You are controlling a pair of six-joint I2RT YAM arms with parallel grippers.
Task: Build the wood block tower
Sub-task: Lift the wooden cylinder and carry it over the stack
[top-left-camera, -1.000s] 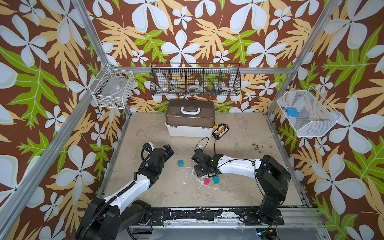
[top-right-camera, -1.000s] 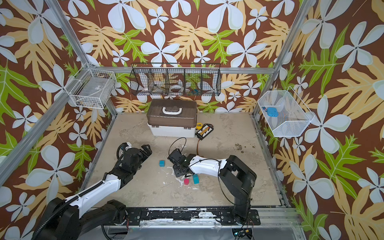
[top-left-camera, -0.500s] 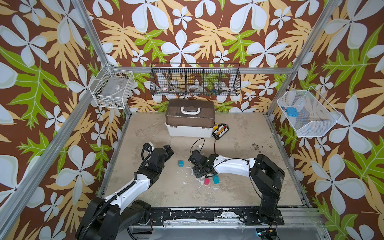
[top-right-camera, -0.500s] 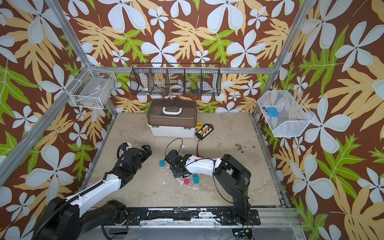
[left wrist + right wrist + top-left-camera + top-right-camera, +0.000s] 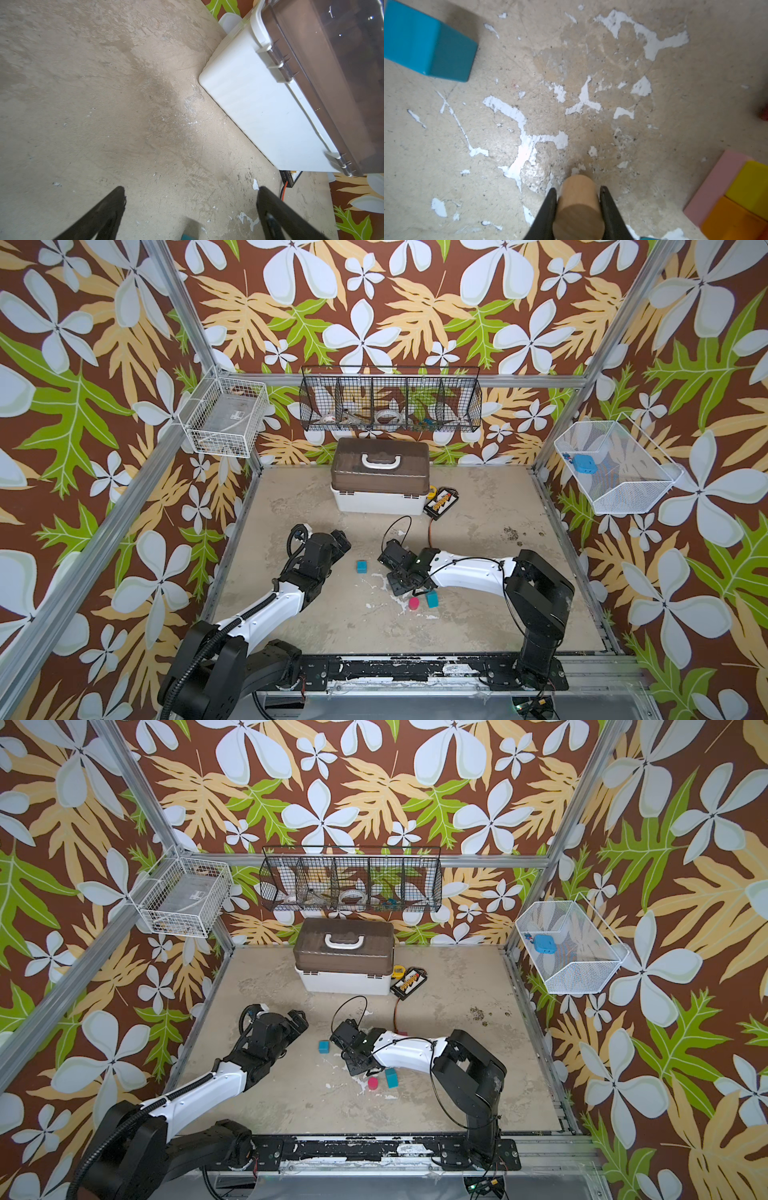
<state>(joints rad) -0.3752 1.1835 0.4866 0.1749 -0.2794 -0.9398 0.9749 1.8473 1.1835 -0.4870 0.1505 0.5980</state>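
my right gripper (image 5: 578, 189) is narrow and grips a short plain tan wood cylinder (image 5: 578, 209) between its jaws, low over the worn beige table (image 5: 591, 62). in the right wrist view a pink wood bar (image 5: 714, 187), a yellow block (image 5: 751, 185) and an orange block (image 5: 735, 220) sit touching each other near it; i cannot tell if they are stacked. in a top view a small teal cube (image 5: 362, 566) stands alone between the two arms, and a magenta cylinder (image 5: 414, 603) and a teal block (image 5: 432, 598) stand just beside each other, near the right gripper. my left gripper (image 5: 191, 190) is wide and holds nothing, near the white box with brown lid (image 5: 259, 104).
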